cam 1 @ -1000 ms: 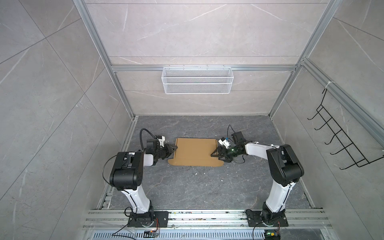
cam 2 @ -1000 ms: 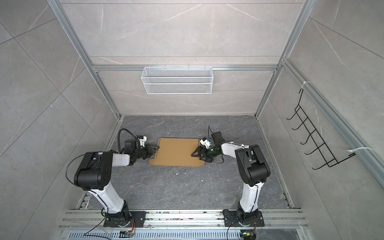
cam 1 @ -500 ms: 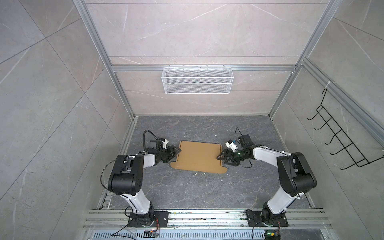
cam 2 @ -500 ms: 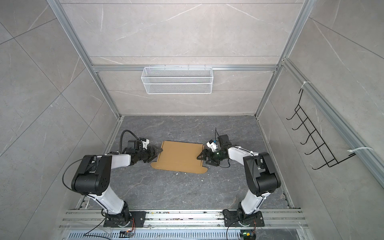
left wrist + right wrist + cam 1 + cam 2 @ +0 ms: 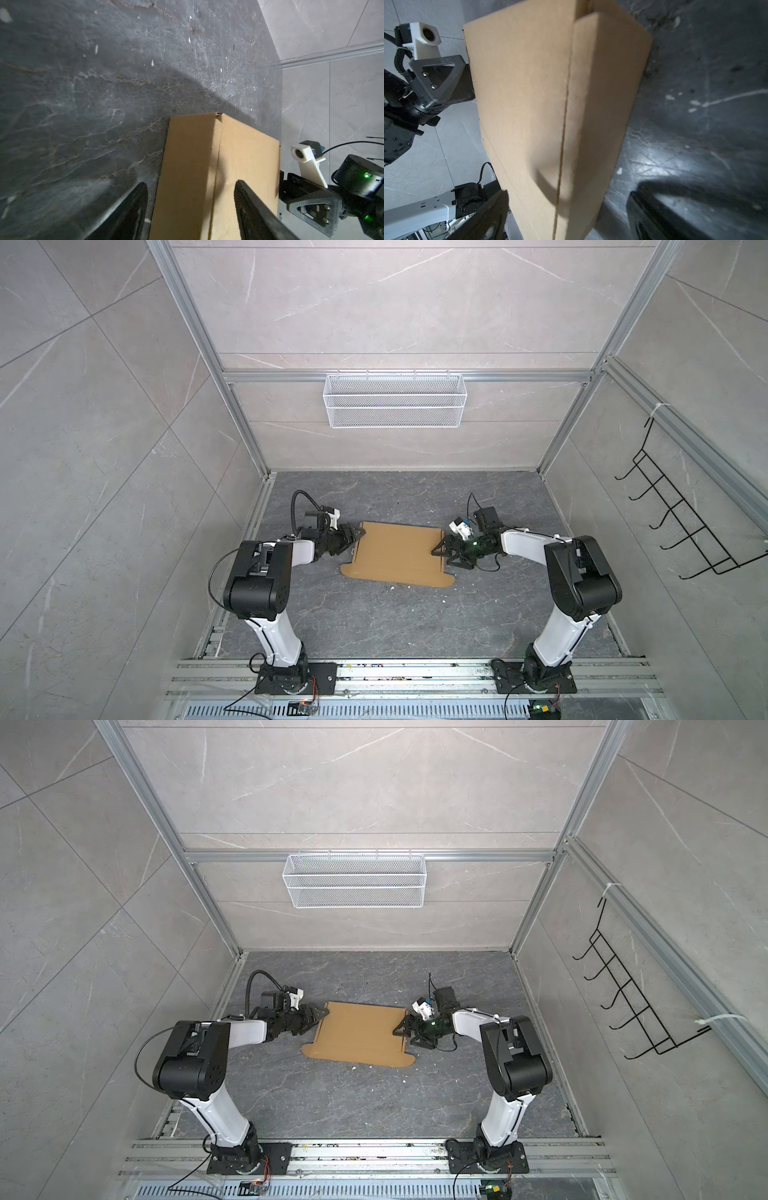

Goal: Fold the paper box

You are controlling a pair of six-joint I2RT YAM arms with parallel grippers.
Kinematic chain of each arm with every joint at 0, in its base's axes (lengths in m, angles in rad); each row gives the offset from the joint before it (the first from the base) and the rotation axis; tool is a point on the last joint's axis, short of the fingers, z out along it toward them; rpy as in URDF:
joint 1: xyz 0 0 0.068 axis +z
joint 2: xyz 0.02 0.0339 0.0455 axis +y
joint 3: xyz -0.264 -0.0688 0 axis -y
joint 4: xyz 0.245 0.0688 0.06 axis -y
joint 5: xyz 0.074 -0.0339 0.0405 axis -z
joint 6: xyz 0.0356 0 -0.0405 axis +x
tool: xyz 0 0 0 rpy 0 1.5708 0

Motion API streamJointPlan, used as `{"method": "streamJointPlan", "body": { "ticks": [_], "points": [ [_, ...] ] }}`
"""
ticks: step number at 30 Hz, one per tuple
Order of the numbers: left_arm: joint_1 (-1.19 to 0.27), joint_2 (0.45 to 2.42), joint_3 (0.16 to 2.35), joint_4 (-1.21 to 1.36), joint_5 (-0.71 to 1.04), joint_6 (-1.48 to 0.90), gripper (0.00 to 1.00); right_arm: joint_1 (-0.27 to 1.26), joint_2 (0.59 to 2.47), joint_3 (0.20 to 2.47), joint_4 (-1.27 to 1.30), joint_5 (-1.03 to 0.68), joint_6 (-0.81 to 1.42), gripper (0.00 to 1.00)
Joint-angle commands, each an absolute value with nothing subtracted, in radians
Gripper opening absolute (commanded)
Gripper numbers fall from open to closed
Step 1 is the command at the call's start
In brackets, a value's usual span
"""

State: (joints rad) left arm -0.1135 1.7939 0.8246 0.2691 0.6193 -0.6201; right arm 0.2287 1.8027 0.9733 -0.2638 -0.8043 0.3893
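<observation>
1. Compared with a second ago, the paper box [image 5: 397,553] has been slid a little toward the near side and twisted, so it's no longer square to the rails. Both arms have been shifted a little to the right, and the left end effector [image 5: 358,537] has been opened up from a tighter pinch
2. The box is lying flat on the bench [image 5: 415,614], roughly in the middle, right between the two end effectors. A long flap with rounded ears is still flat along the near edge, so the final tuck is judged not done yet
3. Left end effector: the jaws are apart and one short end of the box is straddled. No squeeze can be made out in the left wrist view
4. Right end effector [image 5: 440,556]: the jaws are spread wide around the opposite short end, with gaps seen beside the cardboard, so nothing is held
5. Risks: with nothing clamped, the box could be spun further if one side is pushed before the other. A wall could get crushed if the jaws are closed hard, and the low fingers could be dragged on the bench
6. Pose: both arms are reached forward and kept low, with forearms close to level and wrists turned inward to face each other across the box
</observation>
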Motion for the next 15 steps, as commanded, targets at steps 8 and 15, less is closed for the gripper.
{"method": "streamJointPlan", "body": {
  "ticks": [8,15],
  "points": [
    [-0.114,1.846,0.802,0.388,0.704,-0.617,0.48,0.230,1.834,0.981,-0.230,-0.821,0.389,0.90],
    [-0.066,1.834,0.760,0.424,0.742,-0.631,0.29,0.224,1.824,0.928,-0.118,-0.829,0.410,0.94]
  ]
}}
